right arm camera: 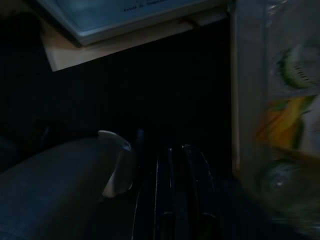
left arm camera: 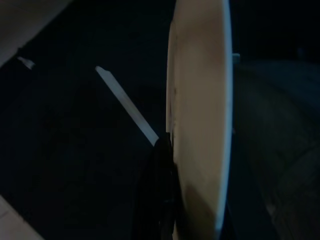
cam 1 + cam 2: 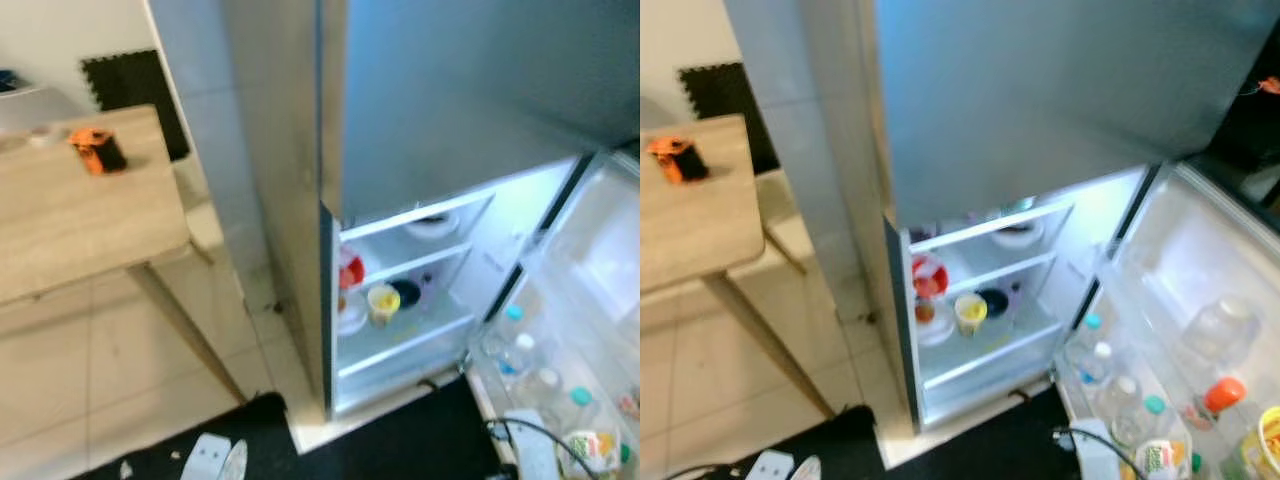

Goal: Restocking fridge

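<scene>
The fridge (image 3: 1040, 120) stood with its lower door (image 3: 1200, 330) swung open toward 3 o'clock, bottles racked in the door shelf and a yellow cup (image 3: 970, 312) on the lowest shelf. At 9 o'clock stood a wooden table (image 3: 70, 215). The left gripper (image 2: 167, 200) gripped a pale plate (image 2: 200, 115); the right gripper (image 1: 180, 200) hung low, fingers pressed together.

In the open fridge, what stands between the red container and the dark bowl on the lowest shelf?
A yellow cup stands between the red container and the dark bowl, seen in both eye views.
</scene>
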You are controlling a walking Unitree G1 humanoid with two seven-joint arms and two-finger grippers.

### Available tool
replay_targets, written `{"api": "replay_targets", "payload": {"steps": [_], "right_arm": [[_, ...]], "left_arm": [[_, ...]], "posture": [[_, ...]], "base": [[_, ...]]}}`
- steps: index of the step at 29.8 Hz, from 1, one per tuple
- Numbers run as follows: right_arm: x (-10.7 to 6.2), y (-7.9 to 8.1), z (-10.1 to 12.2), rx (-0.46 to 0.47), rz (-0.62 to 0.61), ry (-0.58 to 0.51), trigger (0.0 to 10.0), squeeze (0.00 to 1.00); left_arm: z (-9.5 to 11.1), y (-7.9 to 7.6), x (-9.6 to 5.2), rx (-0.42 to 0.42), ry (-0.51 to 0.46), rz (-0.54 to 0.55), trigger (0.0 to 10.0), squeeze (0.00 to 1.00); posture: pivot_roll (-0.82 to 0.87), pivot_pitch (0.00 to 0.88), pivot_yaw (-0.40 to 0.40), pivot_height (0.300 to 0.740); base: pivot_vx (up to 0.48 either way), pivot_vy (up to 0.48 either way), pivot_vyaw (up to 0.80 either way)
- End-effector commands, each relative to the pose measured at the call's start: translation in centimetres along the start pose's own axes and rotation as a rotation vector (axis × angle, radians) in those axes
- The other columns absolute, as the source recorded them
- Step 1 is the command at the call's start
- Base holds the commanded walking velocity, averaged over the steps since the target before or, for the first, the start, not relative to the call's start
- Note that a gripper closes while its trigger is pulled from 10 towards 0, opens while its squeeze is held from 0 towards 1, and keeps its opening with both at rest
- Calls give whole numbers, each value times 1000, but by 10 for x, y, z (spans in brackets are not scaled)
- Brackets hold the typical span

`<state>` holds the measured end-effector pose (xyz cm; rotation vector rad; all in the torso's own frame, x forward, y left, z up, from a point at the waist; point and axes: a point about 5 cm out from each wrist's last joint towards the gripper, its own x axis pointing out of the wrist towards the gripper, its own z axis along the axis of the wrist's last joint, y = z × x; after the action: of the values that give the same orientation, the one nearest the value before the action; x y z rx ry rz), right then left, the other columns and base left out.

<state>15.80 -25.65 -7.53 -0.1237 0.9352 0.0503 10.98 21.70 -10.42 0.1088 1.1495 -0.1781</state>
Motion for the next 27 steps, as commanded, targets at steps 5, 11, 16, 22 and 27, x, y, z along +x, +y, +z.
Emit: {"api": "replay_targets", "payload": {"steps": [5, 11, 16, 22, 27], "right_arm": [[4, 9, 17, 43, 104, -85, 10000, 0], [5, 30, 52, 31, 441, -228, 10000, 0], [5, 19, 78, -26, 382, -310, 10000, 0], [-4, -31, 131, 37, 82, -484, 10000, 0], [-19, -70, 147, 130, -112, -567, 10000, 0]], "left_arm": [[-4, -11, 2, -4, 14, -32, 10000, 0], [-4, -9, 1, -7, 12, -26, 10000, 0], [-4, -9, 1, -8, 11, -27, 10000, 0], [-3, -10, 2, -6, 3, -34, 10000, 0], [4, -9, 3, -3, -27, -34, 10000, 0]], "posture": [[-32, 22, -8, 740], [-34, 23, -7, 740], [-33, 24, -8, 740], [-31, 20, -13, 740], [-26, 20, -17, 740]], "base": [[0, -182, 0], [0, 0, 0], [0, 0, 0], [0, 0, 0], [0, 0, 0]]}}
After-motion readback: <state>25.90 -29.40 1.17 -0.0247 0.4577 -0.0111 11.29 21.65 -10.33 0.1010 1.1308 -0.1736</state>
